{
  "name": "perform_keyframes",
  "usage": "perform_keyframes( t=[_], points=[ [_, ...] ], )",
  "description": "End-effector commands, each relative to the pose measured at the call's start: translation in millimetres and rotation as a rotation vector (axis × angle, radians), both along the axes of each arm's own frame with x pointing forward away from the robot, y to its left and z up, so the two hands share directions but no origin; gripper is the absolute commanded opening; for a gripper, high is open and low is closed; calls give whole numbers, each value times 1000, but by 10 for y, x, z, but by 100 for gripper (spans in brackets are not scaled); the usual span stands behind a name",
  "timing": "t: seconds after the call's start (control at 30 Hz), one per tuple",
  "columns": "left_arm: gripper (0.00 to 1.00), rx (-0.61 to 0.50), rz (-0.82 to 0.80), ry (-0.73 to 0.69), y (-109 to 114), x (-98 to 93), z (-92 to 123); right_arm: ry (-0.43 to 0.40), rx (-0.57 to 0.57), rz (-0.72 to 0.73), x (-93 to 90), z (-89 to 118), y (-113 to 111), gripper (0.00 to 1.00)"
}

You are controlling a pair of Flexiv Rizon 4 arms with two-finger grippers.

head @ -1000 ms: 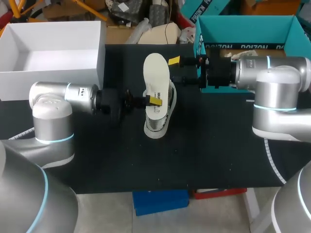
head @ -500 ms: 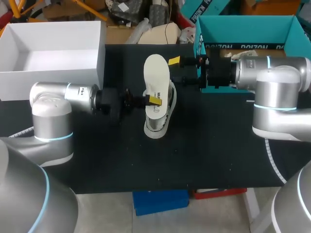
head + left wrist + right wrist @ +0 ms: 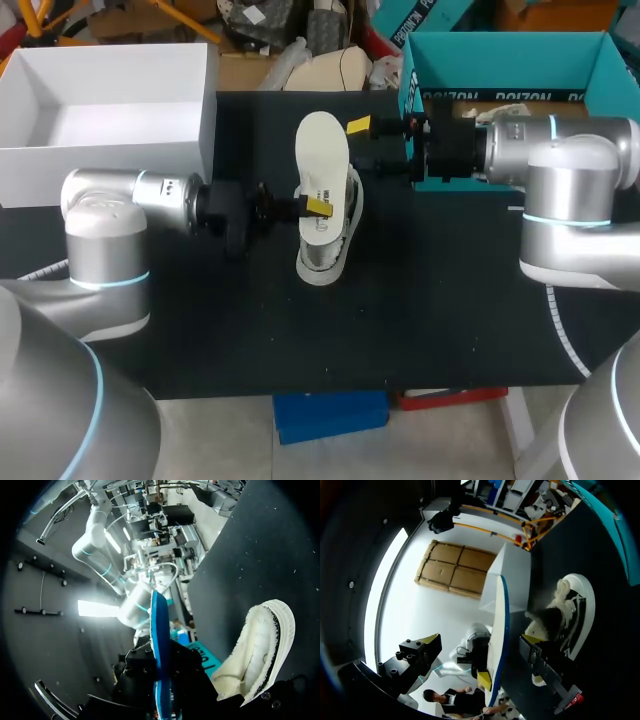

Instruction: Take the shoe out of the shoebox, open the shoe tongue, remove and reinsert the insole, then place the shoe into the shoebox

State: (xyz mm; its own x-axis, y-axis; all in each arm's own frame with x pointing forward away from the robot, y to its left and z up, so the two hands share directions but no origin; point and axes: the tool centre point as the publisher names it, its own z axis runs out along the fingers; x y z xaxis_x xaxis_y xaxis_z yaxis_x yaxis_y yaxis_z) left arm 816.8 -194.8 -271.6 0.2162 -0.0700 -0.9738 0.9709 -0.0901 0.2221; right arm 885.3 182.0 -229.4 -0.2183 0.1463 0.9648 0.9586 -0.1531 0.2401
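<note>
**Ana:** Left gripper (image 3: 316, 207) first: what is it doing?

**Ben:** It is clamped on the insole (image 3: 322, 150). From overhead, one yellow tip sits on the insole's near half. In the left wrist view the insole runs edge-on between that gripper's black fingers.

**Ana:** And the right gripper (image 3: 358, 127)?

**Ben:** Its jaws stand wide apart. In the right wrist view its fingers (image 3: 427, 644) are on either side of the insole's edge. The insole is much closer to one finger than to the other, and I see no squeeze from both sides.

**Ana:** Where is the shoe (image 3: 325, 262)?

**Ben:** On the black table (image 3: 430, 300), near the middle, between the two arms. The insole's broad white face is turned up toward the overhead camera and hides most of the shoe. Only the rounded near end and one side show past it.

**Ana:** Is the insole's near end touching the shoe?

**Ben:** I cannot tell. The left wrist view shows the shoe's fleecy lining just beside the gripper.

**Ana:** And the boxes?

**Ben:** An open white box (image 3: 110, 165) stands at the far left corner. An open teal box (image 3: 480, 65) stands at the far right, behind the right arm. Both are well apart from the shoe.
</note>
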Motion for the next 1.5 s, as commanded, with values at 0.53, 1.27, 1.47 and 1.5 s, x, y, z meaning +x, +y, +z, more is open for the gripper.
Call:
perform_keyframes(
  t=[0.53,1.27,1.47,1.5],
  points=[
    [0,2,1,-3,-4,-6,-4,214,84,-7,-177,-154,313,48],
    [0,2,1,-3,-4,-6,-4,215,49,16,-60,-361,476,36],
    [0,2,1,-3,-4,-6,-4,175,17,23,-46,-317,446,30],
    [0,2,1,-3,-4,-6,-4,173,13,26,-45,-315,446,27]
  ],
)
